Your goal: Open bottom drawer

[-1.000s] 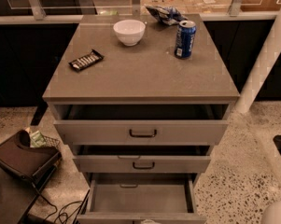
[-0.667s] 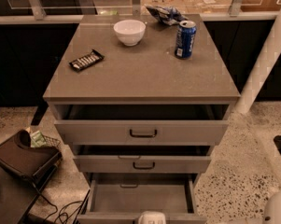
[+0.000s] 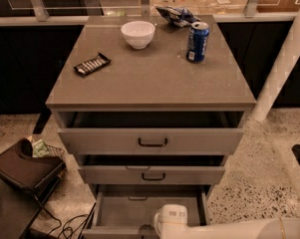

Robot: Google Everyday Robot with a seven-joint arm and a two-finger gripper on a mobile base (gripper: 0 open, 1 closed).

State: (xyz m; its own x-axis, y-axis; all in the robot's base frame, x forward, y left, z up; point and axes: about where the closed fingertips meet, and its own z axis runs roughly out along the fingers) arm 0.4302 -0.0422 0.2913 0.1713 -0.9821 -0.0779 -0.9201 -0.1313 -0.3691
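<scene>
The bottom drawer [image 3: 139, 210] is the lowest of three grey drawers in the cabinet. It stands pulled out the farthest and its plain grey inside shows. Its front [image 3: 114, 231] lies at the lower edge of the view, and its handle is not visible. My white arm reaches in from the lower right, and its gripper [image 3: 170, 221] sits at the drawer's front edge, right of the middle.
The top drawer [image 3: 152, 142] and middle drawer [image 3: 152, 176] are each pulled out a little. On the cabinet top [image 3: 149, 78] are a white bowl [image 3: 138, 33], a blue can [image 3: 197, 42], a dark snack bar [image 3: 91, 64] and a crumpled bag [image 3: 175, 15]. A dark bag [image 3: 25, 168] lies on the floor at left. A white pillar [image 3: 284, 59] stands at right.
My arm has come in from the lower right and its white end has risen over the bottom drawer's front edge. The drawers and the things on top have not moved.
</scene>
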